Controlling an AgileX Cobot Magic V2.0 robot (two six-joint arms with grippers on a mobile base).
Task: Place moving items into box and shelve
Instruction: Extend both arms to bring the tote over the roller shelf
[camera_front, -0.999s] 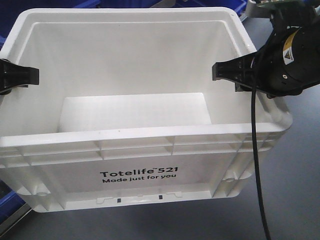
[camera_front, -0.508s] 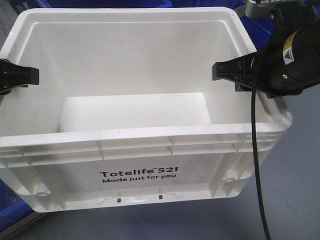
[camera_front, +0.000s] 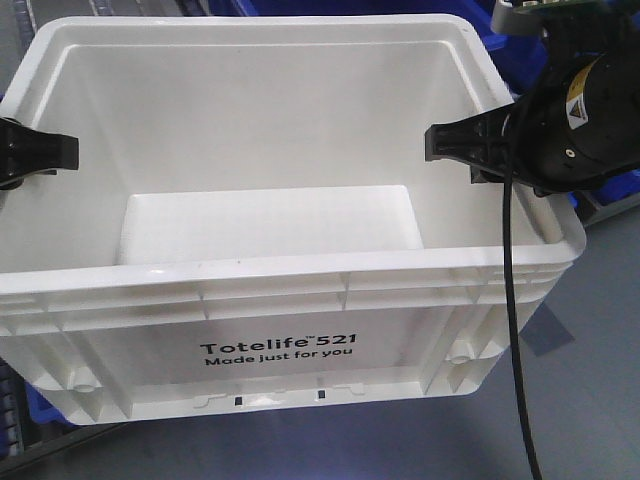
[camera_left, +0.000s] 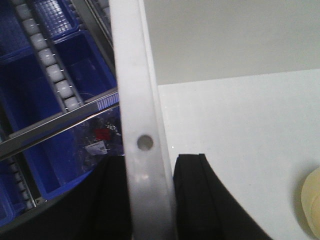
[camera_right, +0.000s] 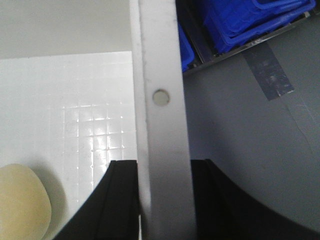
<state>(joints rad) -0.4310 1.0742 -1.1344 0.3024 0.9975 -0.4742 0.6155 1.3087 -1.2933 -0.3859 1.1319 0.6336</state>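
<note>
The box (camera_front: 300, 268), a big white crate printed "Totelife 521", fills the front view, held between both arms. My left gripper (camera_front: 40, 152) is shut on its left rim (camera_left: 142, 100), one black finger (camera_left: 192, 200) inside the wall and one outside. Over on the right rim (camera_right: 160, 60), my right gripper (camera_front: 468, 146) is shut the same way, with a finger (camera_right: 120, 200) inside. One pale yellow moving item (camera_right: 22, 200) lies on the box floor; its edge also shows in the left wrist view (camera_left: 312, 200). No brownish item is in view.
Blue bins (camera_front: 520, 40) stand behind the box at the top right. A roller rack (camera_left: 50, 65) with more blue bins (camera_left: 30, 100) runs past the box's left side. Grey floor with a tape patch (camera_right: 267, 70) lies to the right.
The box and both grippers keep their place in view. The surroundings have slid past: blue bins shifted at the top and lower left, and a taped floor patch has come in at the right.
</note>
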